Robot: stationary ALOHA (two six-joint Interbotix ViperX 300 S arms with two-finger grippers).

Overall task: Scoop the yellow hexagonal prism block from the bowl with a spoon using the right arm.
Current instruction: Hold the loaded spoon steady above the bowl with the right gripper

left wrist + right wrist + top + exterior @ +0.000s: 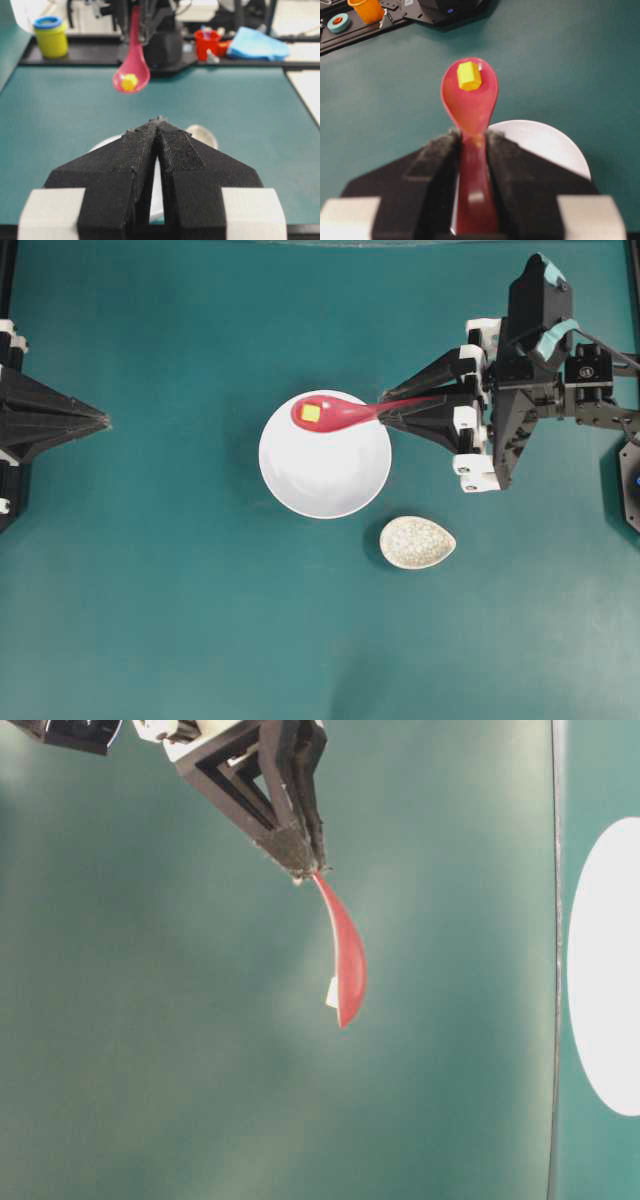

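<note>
The yellow hexagonal prism block (311,412) (469,76) (129,82) lies in the scoop of the red-pink spoon (340,413) (470,100) (132,70) (346,960). My right gripper (384,413) (471,137) (303,868) is shut on the spoon's handle and holds the spoon raised above the upper rim of the white bowl (325,475) (545,145). The bowl looks empty. My left gripper (105,421) (159,120) rests at the far left, shut on nothing, with the bowl (102,144) partly hidden behind it.
A small speckled beige spoon rest (417,542) (202,135) sits just below and right of the bowl. Beyond the mat's far edges stand a yellow jar (51,36), a red cup (207,44), a blue cloth (260,44) and an orange cup (366,10).
</note>
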